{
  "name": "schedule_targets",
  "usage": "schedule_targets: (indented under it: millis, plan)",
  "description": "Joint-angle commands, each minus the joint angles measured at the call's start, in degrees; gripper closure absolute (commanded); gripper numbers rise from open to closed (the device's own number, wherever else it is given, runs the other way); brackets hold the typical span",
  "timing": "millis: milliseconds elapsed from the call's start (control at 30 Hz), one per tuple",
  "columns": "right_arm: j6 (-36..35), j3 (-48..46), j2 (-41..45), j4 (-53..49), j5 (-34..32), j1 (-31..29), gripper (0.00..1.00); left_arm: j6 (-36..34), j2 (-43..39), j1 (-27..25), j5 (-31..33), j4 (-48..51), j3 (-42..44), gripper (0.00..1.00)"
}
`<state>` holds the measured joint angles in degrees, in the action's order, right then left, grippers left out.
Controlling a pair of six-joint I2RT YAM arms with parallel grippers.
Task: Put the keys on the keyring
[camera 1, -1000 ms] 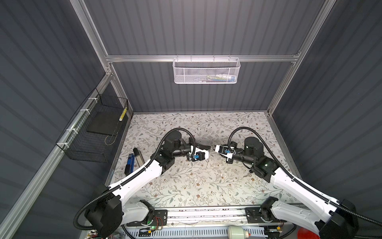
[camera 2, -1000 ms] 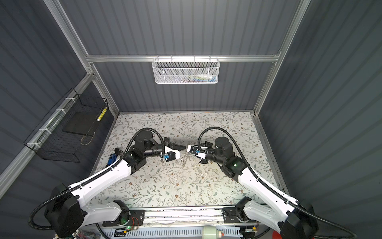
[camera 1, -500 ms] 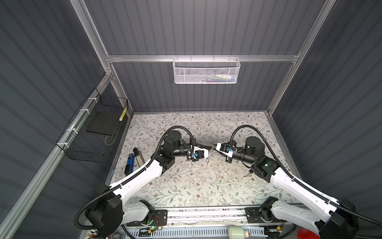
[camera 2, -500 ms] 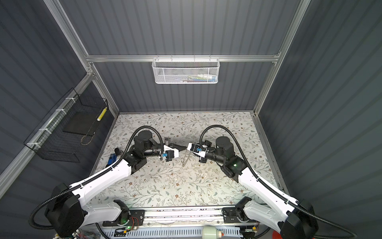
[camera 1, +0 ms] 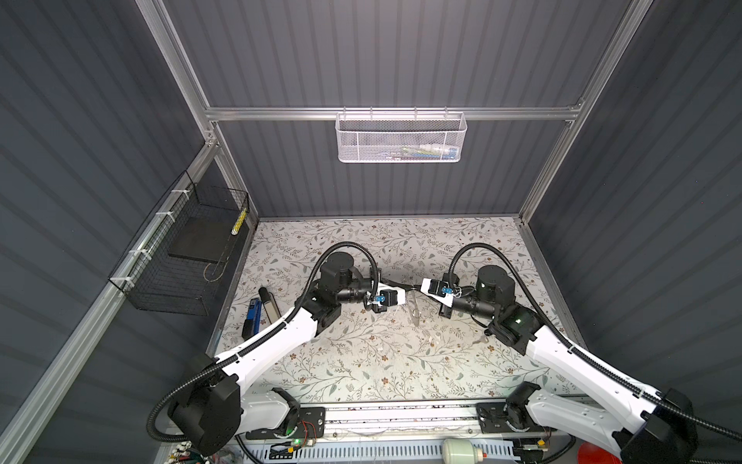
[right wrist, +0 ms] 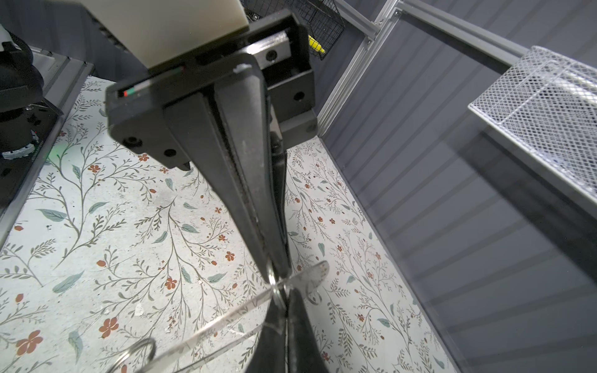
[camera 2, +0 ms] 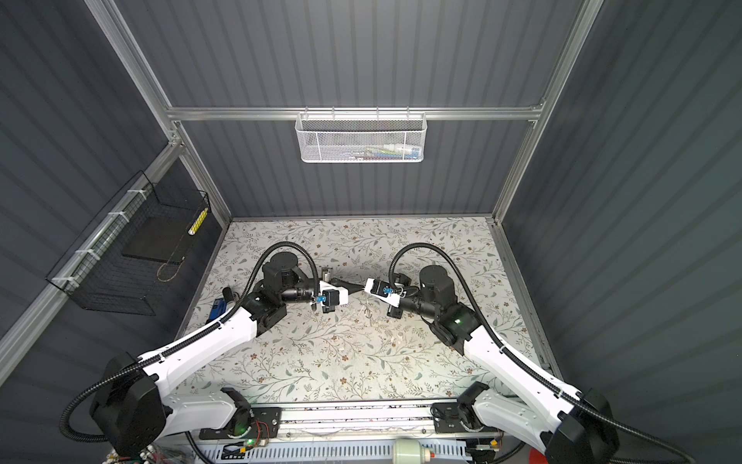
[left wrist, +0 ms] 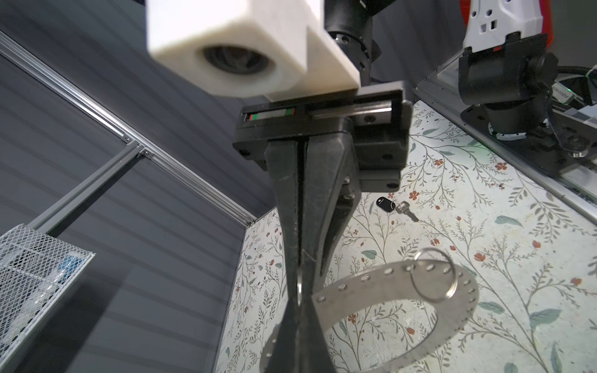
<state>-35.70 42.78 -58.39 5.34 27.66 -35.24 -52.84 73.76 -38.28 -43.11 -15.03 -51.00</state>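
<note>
Both arms reach in low from the near edge, elbows bent, wrists level, meeting tip to tip over mid tabletop (camera 1: 361,361). L end effector (camera 1: 408,287) pinches keyring (left wrist: 465,316) by its rim; plate hangs edge-down, off the surface. R end effector (camera 1: 418,286) is pressed together on same rim. Black-headed key (left wrist: 385,204) lies on tabletop by R wrist. Small label (left wrist: 561,95) by R arm's base: too blurred to read.

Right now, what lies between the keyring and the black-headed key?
Nothing: in the left wrist view, only bare floral mat shows between the keyring and the key.
</note>
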Motion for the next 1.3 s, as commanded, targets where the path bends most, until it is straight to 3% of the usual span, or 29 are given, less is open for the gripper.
schedule_targets:
  millis: [0, 133, 267, 633, 1267]
  plan:
    - [-0.5, 3.2, 0.3, -3.0, 0.5, -0.3, 1.00, -2.7, 0.5, -0.1, -0.2, 5.7, -3.3, 0.79]
    - [-1.2, 6.8, -0.8, -11.8, -2.1, -0.3, 1.00, -10.2, 0.5, -0.2, 4.8, 17.1, -7.3, 0.68]
    - [-1.8, 10.4, -3.3, -20.5, -3.3, -0.2, 1.00, -15.5, 1.8, -0.2, 8.0, 26.6, -11.4, 0.65]
    - [-0.9, 16.5, -8.2, -29.2, -3.9, -0.3, 1.00, -15.0, 2.4, -0.7, 9.1, 26.9, -12.8, 0.70]
    - [2.0, 18.9, -9.9, -30.0, -4.2, -0.3, 1.00, -10.4, 4.9, -2.8, 7.5, 25.9, -14.5, 0.79]
